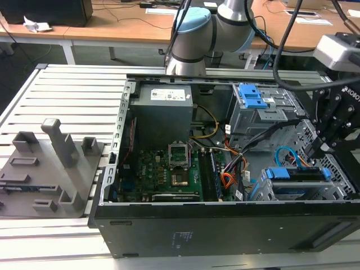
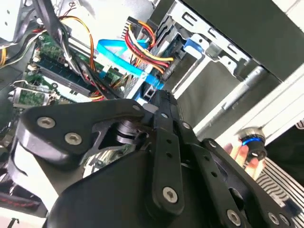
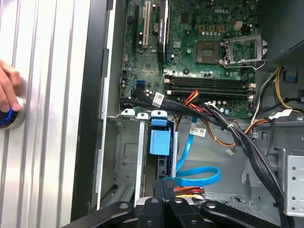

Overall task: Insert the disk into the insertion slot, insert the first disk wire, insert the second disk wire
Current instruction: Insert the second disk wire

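The black gripper [image 3: 166, 202] hangs at the back of the blue-framed silver disk [image 3: 159, 142], seated in the grey perforated slot; it is shut on nothing. Beside the disk, the thin light-blue looped wire [image 3: 199, 176] looks limp, best held by its connector.

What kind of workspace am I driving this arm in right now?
Likely a robotics lab or test bench. An open PC case lies on a slatted aluminium table, with a grey fixture plate beside it and wooden desks behind. The gripper is down by the disk.
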Motion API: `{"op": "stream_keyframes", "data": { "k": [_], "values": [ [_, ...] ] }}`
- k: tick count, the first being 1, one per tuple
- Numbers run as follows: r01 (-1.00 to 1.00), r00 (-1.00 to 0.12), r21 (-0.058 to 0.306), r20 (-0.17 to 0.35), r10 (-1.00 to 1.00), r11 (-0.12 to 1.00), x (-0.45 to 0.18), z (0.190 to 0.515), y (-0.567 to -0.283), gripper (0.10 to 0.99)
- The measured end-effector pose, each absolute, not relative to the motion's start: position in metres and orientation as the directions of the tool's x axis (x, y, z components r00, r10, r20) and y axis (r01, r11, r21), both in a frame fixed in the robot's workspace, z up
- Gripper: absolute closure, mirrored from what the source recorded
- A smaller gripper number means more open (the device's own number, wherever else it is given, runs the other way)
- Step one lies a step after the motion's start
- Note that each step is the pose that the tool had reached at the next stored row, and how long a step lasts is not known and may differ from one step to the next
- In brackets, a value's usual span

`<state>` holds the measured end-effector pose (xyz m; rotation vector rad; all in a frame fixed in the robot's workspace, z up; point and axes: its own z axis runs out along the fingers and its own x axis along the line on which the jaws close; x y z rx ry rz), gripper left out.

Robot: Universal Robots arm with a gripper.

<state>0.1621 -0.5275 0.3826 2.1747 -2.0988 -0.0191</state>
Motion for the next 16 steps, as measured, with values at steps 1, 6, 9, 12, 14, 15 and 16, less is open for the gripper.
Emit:
{"op": "stream_keyframes", "data": {
  "k": [1, 6, 9, 12, 14, 15, 16],
  "values": [
    [-0.995, 0.039, 0.094, 0.074, -0.996, -0.032, 0.162, 0.387, -0.527, 0.98],
    [-0.995, 0.039, 0.093, 0.075, -0.996, -0.032, 0.152, 0.398, -0.527, 0.98],
    [-0.995, 0.039, 0.089, 0.076, -0.996, -0.032, 0.142, 0.398, -0.527, 0.98],
    [-0.996, 0.039, 0.088, 0.076, -0.996, -0.032, 0.138, 0.398, -0.527, 0.98],
    [-0.996, 0.039, 0.088, 0.076, -0.996, -0.032, 0.138, 0.398, -0.527, 0.98],
    [-0.996, 0.039, 0.088, 0.076, -0.996, -0.032, 0.138, 0.398, -0.527, 0.98],
    [-0.996, 0.039, 0.088, 0.076, -0.996, -0.032, 0.138, 0.398, -0.527, 0.98]
  ]
}}
